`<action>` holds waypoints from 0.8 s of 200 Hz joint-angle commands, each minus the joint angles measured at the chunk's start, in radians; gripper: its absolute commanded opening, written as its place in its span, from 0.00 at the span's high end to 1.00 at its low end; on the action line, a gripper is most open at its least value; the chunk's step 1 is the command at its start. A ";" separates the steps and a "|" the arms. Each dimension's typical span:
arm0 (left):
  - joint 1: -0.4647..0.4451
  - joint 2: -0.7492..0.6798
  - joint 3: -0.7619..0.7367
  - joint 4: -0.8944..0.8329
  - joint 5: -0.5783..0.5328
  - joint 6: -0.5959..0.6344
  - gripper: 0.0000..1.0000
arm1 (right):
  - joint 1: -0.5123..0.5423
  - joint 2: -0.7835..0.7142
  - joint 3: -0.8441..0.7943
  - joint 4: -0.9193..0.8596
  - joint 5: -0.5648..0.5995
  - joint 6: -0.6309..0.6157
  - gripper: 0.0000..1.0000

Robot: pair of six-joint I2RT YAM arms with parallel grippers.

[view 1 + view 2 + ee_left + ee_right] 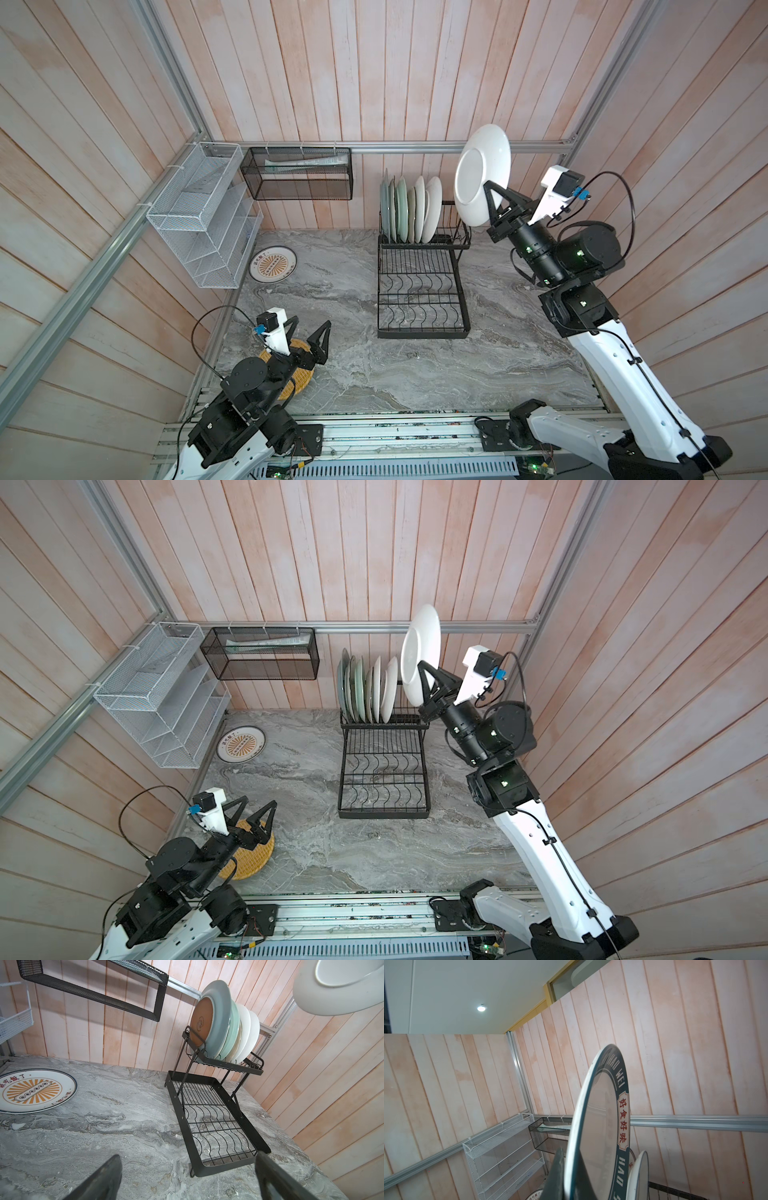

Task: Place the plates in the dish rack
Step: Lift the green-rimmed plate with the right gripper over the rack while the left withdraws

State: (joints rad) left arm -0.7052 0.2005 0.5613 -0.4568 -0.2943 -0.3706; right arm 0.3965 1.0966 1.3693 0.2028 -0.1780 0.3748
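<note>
My right gripper (487, 186) (420, 665) (571, 1155) is shut on the rim of a white plate with a dark lettered border (478, 174) (602, 1115). It holds the plate on edge in the air, just right of the dish rack's (422, 333) (178, 1118) raised tier. Several plates (409, 212) (220, 1026) stand upright in that tier, and the flat lower tier holds nothing. A sunburst plate (273, 264) (35, 1091) lies flat at the table's far left. My left gripper (309, 323) (188, 1159) hangs open and empty above a yellow ribbed plate (300, 381) near the front left.
A white mesh organiser (199, 220) hangs on the left wall. A black mesh basket (299, 174) hangs on the back wall, left of the rack. Wood-panelled walls close in three sides of the grey marble table (353, 365).
</note>
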 commanded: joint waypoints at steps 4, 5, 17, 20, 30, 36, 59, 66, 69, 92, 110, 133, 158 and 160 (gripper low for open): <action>0.003 -0.006 0.000 -0.006 0.006 -0.003 0.00 | -0.115 0.019 0.000 0.060 -0.094 0.110 1.00; 0.004 -0.007 0.000 -0.005 0.006 -0.002 0.00 | -0.121 0.020 -0.002 0.063 -0.097 0.112 1.00; 0.003 -0.006 0.000 -0.005 0.007 -0.003 0.00 | -0.162 0.034 -0.034 0.093 -0.117 0.140 1.00; 0.003 -0.005 -0.001 -0.005 0.007 -0.003 0.00 | -0.169 0.039 -0.040 0.099 -0.124 0.147 1.00; 0.003 -0.004 -0.001 -0.005 0.006 -0.001 0.00 | -0.202 0.058 -0.056 0.121 -0.156 0.181 1.00; 0.003 -0.005 -0.001 -0.005 0.006 -0.002 0.00 | -0.223 0.071 -0.067 0.138 -0.177 0.205 1.00; 0.003 -0.002 -0.003 -0.003 0.006 -0.002 0.00 | -0.285 0.128 -0.100 0.215 -0.264 0.300 1.00; 0.003 -0.001 -0.002 -0.002 0.006 -0.001 0.00 | -0.295 0.145 -0.109 0.237 -0.281 0.320 1.00; 0.003 0.000 -0.003 -0.003 0.006 0.000 0.00 | -0.298 0.152 -0.111 0.249 -0.287 0.327 1.00; 0.003 0.007 -0.003 -0.003 0.004 -0.001 0.00 | -0.298 0.212 -0.101 0.280 -0.336 0.367 1.00; 0.002 0.011 -0.003 -0.002 0.004 0.001 0.00 | -0.298 0.252 -0.101 0.319 -0.380 0.413 1.00; 0.003 0.012 -0.003 0.000 0.007 0.001 0.00 | -0.296 0.280 -0.116 0.361 -0.405 0.447 1.00; 0.003 0.009 -0.001 0.001 0.011 0.004 0.00 | -0.288 0.298 -0.125 0.366 -0.403 0.436 1.00; 0.003 0.009 -0.001 0.002 0.011 0.004 0.00 | -0.288 0.300 -0.126 0.366 -0.402 0.436 1.00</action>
State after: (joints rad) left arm -0.7052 0.2085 0.5613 -0.4568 -0.2928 -0.3702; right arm 0.0986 1.3937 1.2400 0.4374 -0.5461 0.7898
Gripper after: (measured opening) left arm 0.999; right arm 0.071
